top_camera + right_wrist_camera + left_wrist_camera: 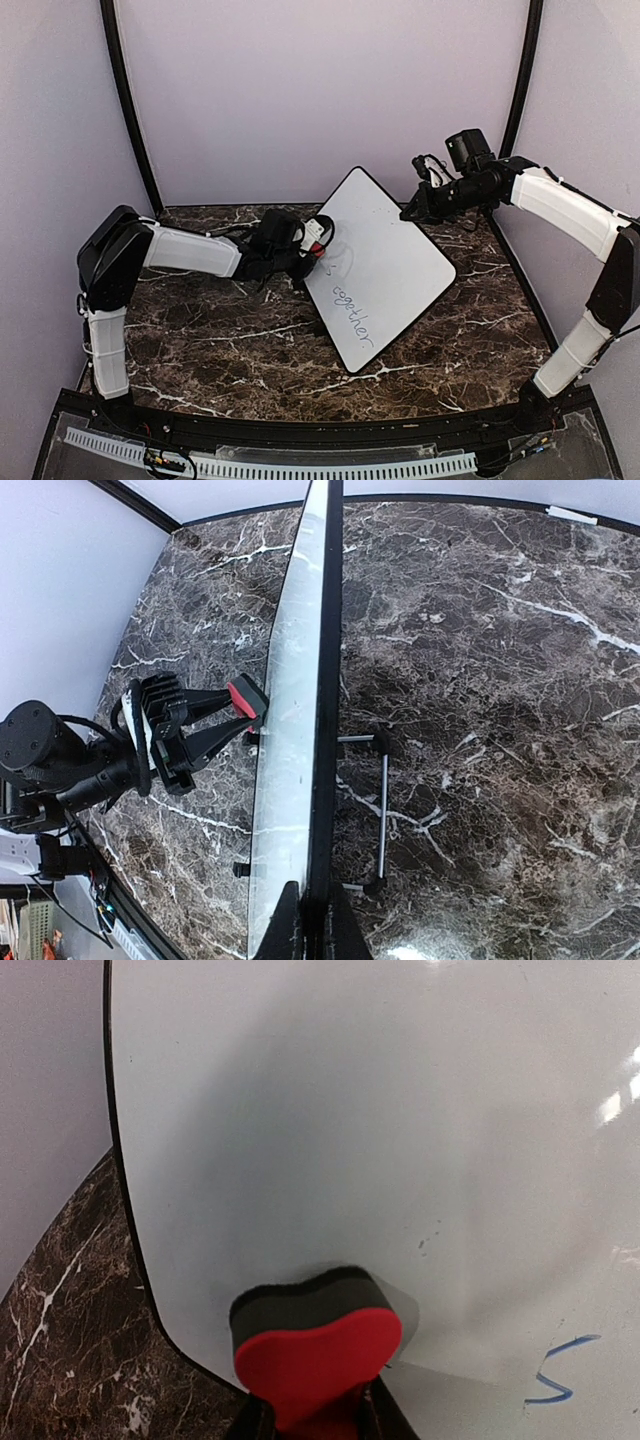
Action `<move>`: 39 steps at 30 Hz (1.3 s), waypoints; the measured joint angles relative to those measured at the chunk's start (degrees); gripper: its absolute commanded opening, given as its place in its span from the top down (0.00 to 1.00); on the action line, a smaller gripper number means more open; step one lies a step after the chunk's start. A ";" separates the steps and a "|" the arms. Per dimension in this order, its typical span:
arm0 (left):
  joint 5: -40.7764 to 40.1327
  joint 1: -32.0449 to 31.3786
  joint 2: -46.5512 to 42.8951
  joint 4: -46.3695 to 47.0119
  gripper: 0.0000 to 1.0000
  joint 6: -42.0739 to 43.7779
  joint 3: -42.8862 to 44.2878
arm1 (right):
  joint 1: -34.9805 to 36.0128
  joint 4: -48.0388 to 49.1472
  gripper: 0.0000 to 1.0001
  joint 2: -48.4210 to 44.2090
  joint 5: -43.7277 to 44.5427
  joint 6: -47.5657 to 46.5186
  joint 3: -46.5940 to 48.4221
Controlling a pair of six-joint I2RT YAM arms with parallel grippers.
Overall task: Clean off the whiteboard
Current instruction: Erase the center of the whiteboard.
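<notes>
From above, the whiteboard [385, 255] is sitting at the middle of the marble table [200, 340], turned diagonally, with 1 corner pointing to the back wall. The handwritten word "together" [352, 315] is showing near its front corner. A fainter scribble higher up is too thin to read. The left gripper [318, 245] is meeting the board's left edge. Something red is peeking between its fingers, but its shape is hard to make out here. The right gripper [410, 212] is reaching the board's right rear edge, and from this angle I cannot tell if it is gripping.

In the left wrist view, the red thing is turning out to be a red eraser [315, 1345] with a dark felt layer. The 2 closed fingers are clamping it, and the bottom border is cutting them off. The felt is pressing on the white surface near a rounded corner. A blue mark [560, 1370] is lying to the right.

In the right wrist view, the board is appearing at a steep slant as a narrow white strip beside its black edge, so its writing is hidden. The right gripper's 2 fingers are pinching this edge, 1 on each side. Only this view is showing a wire stand [382, 810] on the table just behind the board.
</notes>
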 measured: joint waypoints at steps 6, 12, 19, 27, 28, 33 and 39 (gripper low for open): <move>-1.31 -4.46 -2.58 2.58 1.00 -0.31 -3.15 | 0.00 -0.11 1.00 0.00 0.15 -0.02 0.00; -0.57 -9.60 -5.64 5.95 1.00 -1.01 -6.93 | 0.00 -0.11 1.00 0.00 0.15 -0.17 0.00; -0.92 -11.37 -6.69 9.38 1.00 -2.12 -9.55 | 0.00 0.07 1.00 0.00 0.04 -0.39 0.00; -0.76 -4.52 -4.33 7.76 1.00 -2.91 -7.19 | 0.00 0.35 1.00 0.00 -0.24 -0.39 -0.04; -0.90 -2.99 -3.63 7.19 1.00 -2.71 -6.78 | 0.00 0.37 1.00 0.00 -0.35 -0.42 -0.04; -1.31 2.60 -0.85 4.50 1.00 -0.72 -6.25 | 0.24 0.85 1.00 0.00 -0.85 -0.70 -0.04; -0.70 2.64 -0.48 4.31 1.00 0.35 -6.25 | 0.26 0.81 1.00 0.00 -0.66 -0.42 -0.04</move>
